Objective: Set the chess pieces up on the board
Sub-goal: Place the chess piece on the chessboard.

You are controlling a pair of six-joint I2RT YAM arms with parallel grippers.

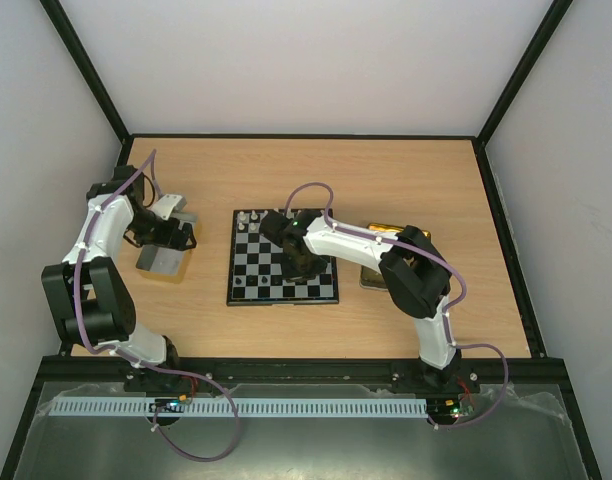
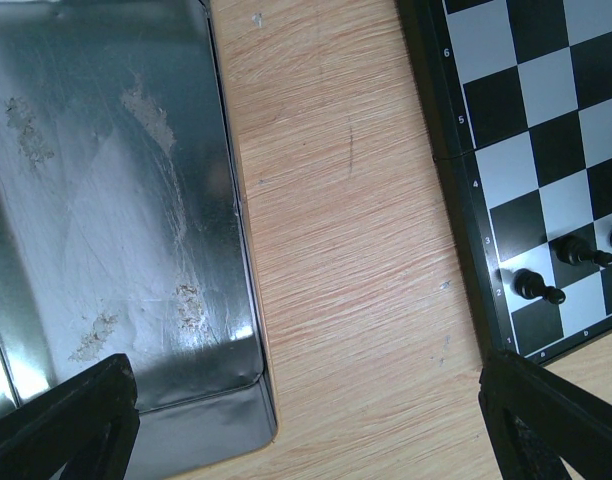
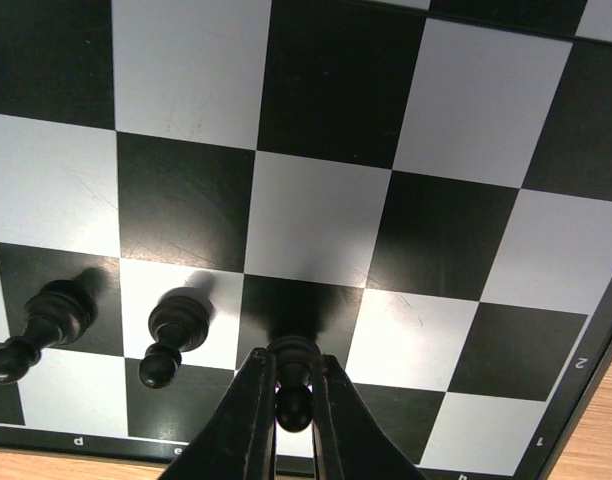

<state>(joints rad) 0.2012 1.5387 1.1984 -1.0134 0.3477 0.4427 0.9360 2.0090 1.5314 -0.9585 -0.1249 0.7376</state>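
The board (image 1: 282, 297) lies mid-table. A few white chess pieces (image 1: 248, 216) stand along its far edge and some black ones (image 1: 248, 282) along its near edge. My right gripper (image 3: 292, 358) is low over the board's near rows, shut on a black pawn (image 3: 294, 405) that stands upright on a dark square. Five more black pawns (image 3: 176, 330) (image 3: 48, 318) stand to its left. My left gripper (image 2: 311, 430) is open and holds nothing. It hovers above bare wood between the silver tray (image 2: 106, 200) and the board's left edge (image 2: 456, 170).
The silver-grey metal tray (image 1: 164, 262) sits left of the board under the left arm. A gold tray (image 1: 381, 232) lies right of the board, partly under the right arm. Black frame rails border the table.
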